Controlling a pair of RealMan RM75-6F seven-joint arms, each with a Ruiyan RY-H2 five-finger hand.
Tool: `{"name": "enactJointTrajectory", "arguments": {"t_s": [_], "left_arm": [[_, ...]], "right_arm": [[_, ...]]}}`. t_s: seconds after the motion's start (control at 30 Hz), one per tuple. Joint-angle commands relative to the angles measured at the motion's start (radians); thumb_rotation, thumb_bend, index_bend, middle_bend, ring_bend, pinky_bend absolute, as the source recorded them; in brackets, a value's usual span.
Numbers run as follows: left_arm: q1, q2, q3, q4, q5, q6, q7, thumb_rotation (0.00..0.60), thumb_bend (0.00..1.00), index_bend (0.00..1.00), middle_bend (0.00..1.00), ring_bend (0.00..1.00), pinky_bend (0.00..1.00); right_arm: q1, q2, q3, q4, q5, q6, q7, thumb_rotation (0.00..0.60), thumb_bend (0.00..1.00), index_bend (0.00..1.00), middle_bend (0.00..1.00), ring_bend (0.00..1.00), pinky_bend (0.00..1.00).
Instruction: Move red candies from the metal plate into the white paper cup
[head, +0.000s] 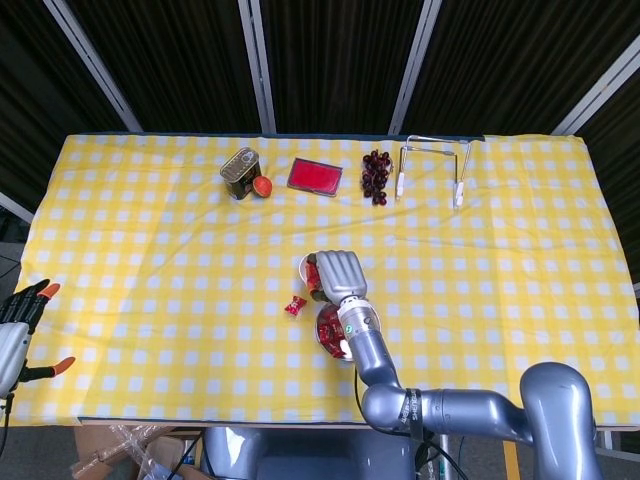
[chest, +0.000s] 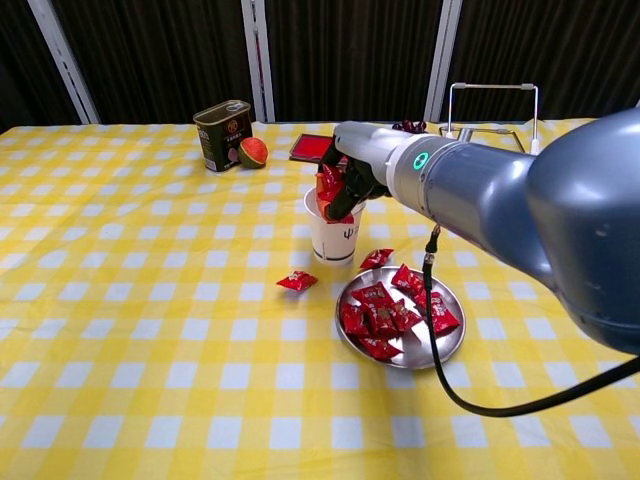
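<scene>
My right hand (chest: 347, 172) hovers over the mouth of the white paper cup (chest: 333, 238) and grips a bunch of red candies (chest: 328, 190) that hang down to the rim. In the head view the same hand (head: 338, 275) hides most of the cup (head: 306, 266). The metal plate (chest: 452, 345) to the right of the cup holds several red candies (chest: 385, 310). One candy (chest: 377, 258) lies between cup and plate. Another candy (chest: 297, 281) lies on the cloth left of the plate. My left hand (head: 20, 325) hangs off the table's left edge, fingers apart and holding nothing.
At the back stand a green tin (chest: 222, 135), a small red and green fruit (chest: 253, 152), a flat red box (chest: 325, 148), a pile of dark berries (head: 376, 175) and a wire rack (chest: 490, 110). A yellow checked cloth (chest: 150, 330) covers the table.
</scene>
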Motion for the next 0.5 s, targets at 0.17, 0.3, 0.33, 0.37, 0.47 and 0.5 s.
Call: {"name": "enactJointTrajectory", "arguments": {"t_s": [0.17,0.3,0.33,0.37,0.47,0.5], "left_arm": [[0.000,0.002,0.001,-0.002,-0.001,-0.002,-0.001,0.600,0.02,0.00,0.00,0.00,0.00],[0.000,0.002,0.001,-0.003,-0.001,-0.002,0.001,0.600,0.02,0.00,0.00,0.00,0.00],[0.000,0.002,0.001,-0.004,-0.001,-0.002,0.002,0.600,0.02,0.00,0.00,0.00,0.00],[0.000,0.002,0.001,-0.004,-0.002,-0.003,0.002,0.600,0.02,0.00,0.00,0.00,0.00],[0.000,0.002,0.001,-0.005,-0.005,-0.003,0.005,0.600,0.02,0.00,0.00,0.00,0.00],[0.000,0.002,0.001,-0.006,-0.005,-0.003,0.006,0.600,0.02,0.00,0.00,0.00,0.00]], "right_arm": [[0.011,0.001,0.005,0.013,-0.002,0.004,0.008,0.600,0.60,0.61,0.86,0.93,1.00],[0.013,0.006,0.002,0.017,-0.003,0.004,0.013,0.600,0.60,0.56,0.87,0.93,1.00],[0.013,0.007,0.001,0.018,-0.002,0.003,0.013,0.600,0.60,0.56,0.87,0.93,1.00],[0.014,0.008,0.001,0.019,0.000,0.003,0.014,0.600,0.60,0.56,0.87,0.93,1.00],[0.014,0.010,-0.001,0.024,0.001,0.000,0.019,0.600,0.60,0.55,0.86,0.93,1.00],[0.015,0.010,-0.003,0.026,0.001,0.000,0.021,0.600,0.60,0.55,0.86,0.93,1.00]]}}
